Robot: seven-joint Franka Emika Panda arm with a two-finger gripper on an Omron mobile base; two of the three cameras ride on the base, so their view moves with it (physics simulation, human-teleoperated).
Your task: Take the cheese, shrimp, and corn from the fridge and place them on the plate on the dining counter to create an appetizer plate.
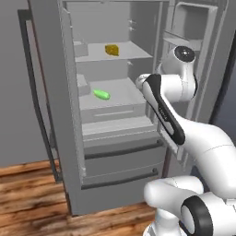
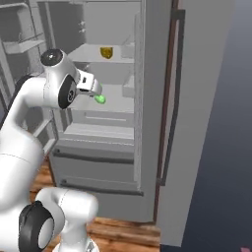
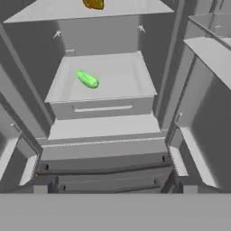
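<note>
The fridge (image 1: pixel 50 101) (image 2: pixel 152 108) stands open in front of me. The cheese (image 1: pixel 111 50) (image 2: pixel 106 52) (image 3: pixel 94 3), a yellow-orange wedge, sits on an upper shelf. One shelf lower lies the green corn (image 1: pixel 102 95) (image 2: pixel 100 99) (image 3: pixel 87 79), left of the shelf's middle. My gripper (image 1: pixel 141 81) (image 2: pixel 92 83) (image 3: pixel 115 189) hovers open and empty just outside the shelves, to the right of the corn and apart from it, facing into the fridge. The shrimp, the plate and the dining counter are out of view.
Two grey drawers (image 1: pixel 120 159) (image 3: pixel 103 169) close off the fridge below the shelves. Door shelves (image 1: pixel 191 23) (image 2: pixel 22 45) flank my arm. Long dark handles (image 1: pixel 33 92) (image 2: pixel 170 98) run down the open doors. Wooden floor (image 1: pixel 27 193) lies in front.
</note>
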